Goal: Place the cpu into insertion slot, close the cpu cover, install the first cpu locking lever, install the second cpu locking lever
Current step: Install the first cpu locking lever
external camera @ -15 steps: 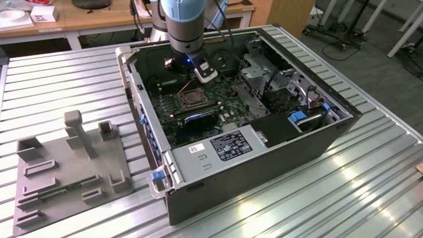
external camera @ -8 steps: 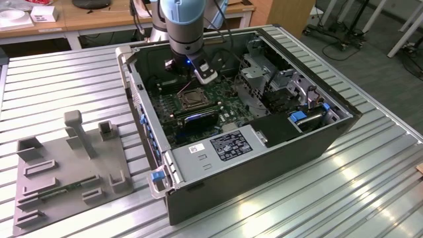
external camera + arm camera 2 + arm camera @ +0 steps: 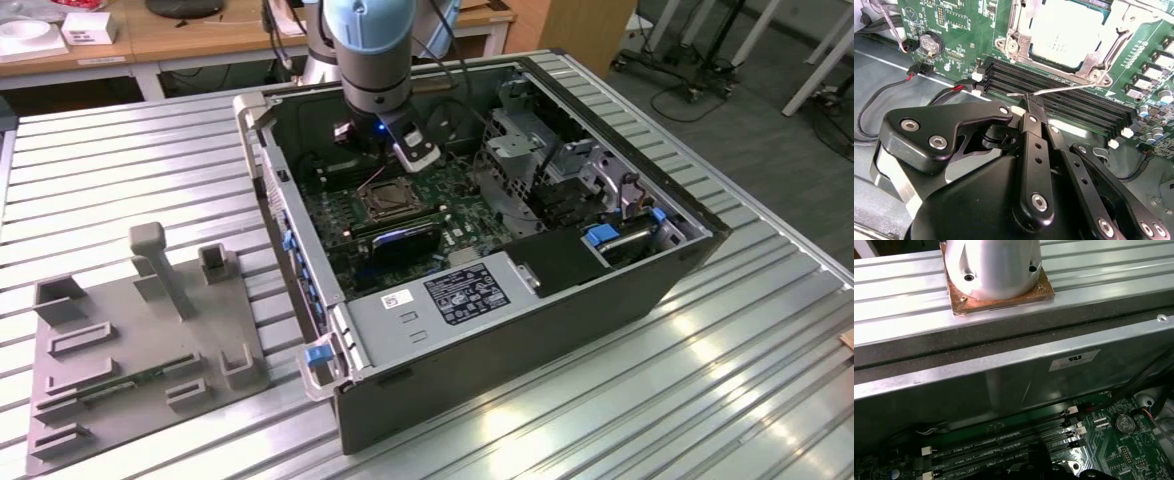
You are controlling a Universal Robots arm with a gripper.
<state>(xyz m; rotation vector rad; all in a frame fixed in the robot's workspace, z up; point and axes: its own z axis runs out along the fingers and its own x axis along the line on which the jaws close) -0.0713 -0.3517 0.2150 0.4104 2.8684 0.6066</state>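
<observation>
The pale cpu (image 3: 1066, 30) lies in the insertion slot (image 3: 387, 200) on the green motherboard inside the open computer case. The silver cpu cover (image 3: 1016, 40) lies flat around it as a frame. A thin wire locking lever (image 3: 1069, 88) runs along the slot's edge, above the black memory slots. In the second wrist view my gripper (image 3: 1033, 102) has its black fingertips together on the lever near its hooked end. In the exterior view the gripper (image 3: 411, 152) hangs just behind the slot.
Long black memory slots (image 3: 1064, 97) lie right beside the lever. A coin battery (image 3: 929, 44) and red-black cables (image 3: 929, 95) are close by. Drive cages (image 3: 534, 160) and the case wall (image 3: 274, 190) hem in the board. A grey fixture plate (image 3: 134, 340) lies at the exterior view's left.
</observation>
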